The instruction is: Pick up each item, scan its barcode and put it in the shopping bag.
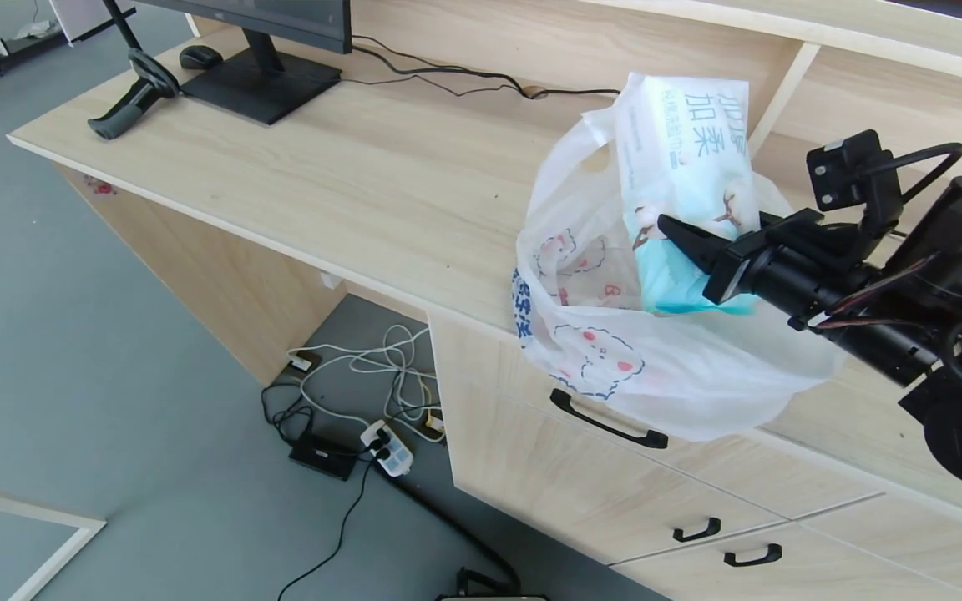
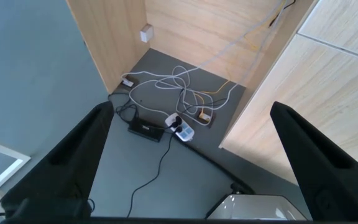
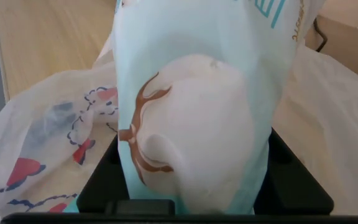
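A tall white and teal tissue pack [image 1: 686, 159] stands upright in the mouth of a white plastic shopping bag [image 1: 598, 351] with cartoon prints. The bag sits at the front edge of the wooden counter [image 1: 322, 184]. My right gripper [image 1: 690, 242] comes in from the right and is shut on the pack's lower half, one black finger showing in front of it. In the right wrist view the tissue pack [image 3: 197, 124] sits between the fingers of the right gripper [image 3: 197, 186], with the shopping bag [image 3: 48, 137] around it. My left gripper [image 2: 191, 162] hangs open over the floor beside the counter.
A handheld barcode scanner [image 1: 134, 96], a mouse [image 1: 199, 57] and a monitor stand [image 1: 264, 79] are at the counter's far left. Drawers with black handles [image 1: 606, 421] are below the bag. A power strip and cables [image 1: 385, 446] lie on the floor.
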Available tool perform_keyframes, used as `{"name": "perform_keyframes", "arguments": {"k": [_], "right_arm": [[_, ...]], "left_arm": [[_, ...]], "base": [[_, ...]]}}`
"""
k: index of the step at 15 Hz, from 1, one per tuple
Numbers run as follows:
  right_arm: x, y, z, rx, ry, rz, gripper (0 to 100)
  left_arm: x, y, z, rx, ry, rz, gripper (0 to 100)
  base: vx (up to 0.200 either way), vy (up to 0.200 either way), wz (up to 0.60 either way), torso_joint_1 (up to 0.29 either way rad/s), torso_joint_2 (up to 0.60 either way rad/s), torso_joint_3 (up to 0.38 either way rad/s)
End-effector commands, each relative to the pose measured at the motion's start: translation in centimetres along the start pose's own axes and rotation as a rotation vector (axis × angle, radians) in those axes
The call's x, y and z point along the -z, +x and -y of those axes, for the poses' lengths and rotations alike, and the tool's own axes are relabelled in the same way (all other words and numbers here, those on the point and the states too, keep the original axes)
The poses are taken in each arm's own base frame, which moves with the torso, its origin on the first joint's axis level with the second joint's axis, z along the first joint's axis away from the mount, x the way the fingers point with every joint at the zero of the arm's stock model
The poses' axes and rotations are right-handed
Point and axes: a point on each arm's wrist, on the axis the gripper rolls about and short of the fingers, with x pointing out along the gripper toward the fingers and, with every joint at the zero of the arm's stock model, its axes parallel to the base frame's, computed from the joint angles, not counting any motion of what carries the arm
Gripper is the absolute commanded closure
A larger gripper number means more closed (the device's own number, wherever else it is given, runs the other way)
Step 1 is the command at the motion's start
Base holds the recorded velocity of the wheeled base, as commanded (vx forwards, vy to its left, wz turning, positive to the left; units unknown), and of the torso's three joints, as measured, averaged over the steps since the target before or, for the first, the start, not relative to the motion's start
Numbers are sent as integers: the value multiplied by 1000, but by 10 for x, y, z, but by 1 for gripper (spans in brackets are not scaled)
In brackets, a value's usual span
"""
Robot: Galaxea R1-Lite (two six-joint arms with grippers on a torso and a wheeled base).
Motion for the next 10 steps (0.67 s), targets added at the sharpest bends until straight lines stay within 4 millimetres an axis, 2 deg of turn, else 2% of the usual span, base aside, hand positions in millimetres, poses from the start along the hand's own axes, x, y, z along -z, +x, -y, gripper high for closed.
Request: {"name": "perform_keyframes", "arguments": {"k": [1,4,6,10], "right_arm": [[7,-10,9,13,-8,-34,100],[20,-38,-4,-16,-4,-113,100],[26,-49,-9,-23,2,-148,100],[31,-40,-8,-36,9,-154,100]], "left_arm": [[0,0,0,-1,1,-1,0],[0,0,0,-1,1,-1,0],[0,0,0,-1,2,-1,0],[0,0,0,-1,4,0,0]], "base": [[0,0,0,0,0,0],[0,0,0,0,0,0],[0,0,0,0,0,0],[0,0,0,0,0,0]]}}
